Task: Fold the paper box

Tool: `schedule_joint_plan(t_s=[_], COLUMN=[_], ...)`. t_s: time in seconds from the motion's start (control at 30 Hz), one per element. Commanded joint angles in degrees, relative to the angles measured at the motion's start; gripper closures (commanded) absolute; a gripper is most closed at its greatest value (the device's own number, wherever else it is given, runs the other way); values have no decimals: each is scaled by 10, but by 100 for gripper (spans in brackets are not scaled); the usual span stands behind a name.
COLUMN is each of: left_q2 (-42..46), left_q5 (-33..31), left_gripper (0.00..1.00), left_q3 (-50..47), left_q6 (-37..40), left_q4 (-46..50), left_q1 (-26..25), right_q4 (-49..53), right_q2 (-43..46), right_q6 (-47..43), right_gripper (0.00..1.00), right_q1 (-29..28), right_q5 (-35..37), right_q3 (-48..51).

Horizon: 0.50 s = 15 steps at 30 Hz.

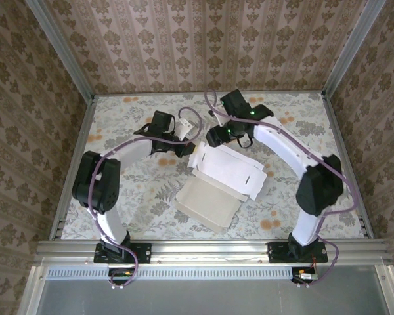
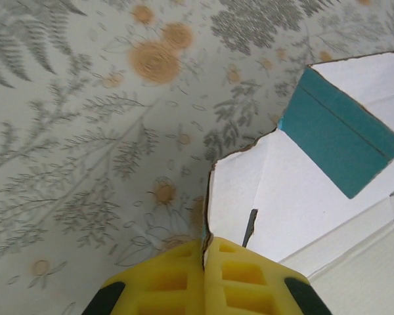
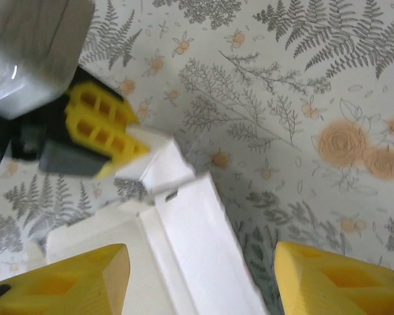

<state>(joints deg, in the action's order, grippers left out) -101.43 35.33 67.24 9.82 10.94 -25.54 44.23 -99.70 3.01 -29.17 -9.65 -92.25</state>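
I am pinching the far-left corner of the paper box (image 1: pixel 226 174) with my left pincer (image 2: pixel 205 252), fingers clamped together on the white card. My right pincer (image 3: pixel 200 272) is hanging wide apart over the blurred far edge, gripping nothing. The box is lying mid-way across the floral table (image 1: pixel 131 187), with its turquoise flap (image 2: pixel 338 141) wholly visible in the left wrist view.
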Motion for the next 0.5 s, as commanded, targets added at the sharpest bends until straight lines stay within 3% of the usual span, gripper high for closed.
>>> schedule_joint_plan(t_s=[0.0, 0.1, 0.23, 0.37, 0.47], left_q2=[22, 28, 28, 33, 52], left_q5=[-53, -79, -76, -64, -74], left_gripper=[100, 100, 100, 100, 100], left_q3=[-17, -27, -30, -42, -59], left_q6=[-30, -45, -73, -104, -115], left_q4=[-45, -56, -67, -94, -106], left_q1=[8, 13, 28, 42, 43], right_q4=[-53, -96, -188, -297, -350], right_q2=[96, 160, 227, 236, 211], right_q6=[60, 101, 182, 258, 283], right_gripper=[40, 46, 63, 81, 90], right_q1=[-23, -56, -110, -150, -177], right_q5=[5, 29, 61, 74, 87], right_q3=[92, 184, 325, 447, 481])
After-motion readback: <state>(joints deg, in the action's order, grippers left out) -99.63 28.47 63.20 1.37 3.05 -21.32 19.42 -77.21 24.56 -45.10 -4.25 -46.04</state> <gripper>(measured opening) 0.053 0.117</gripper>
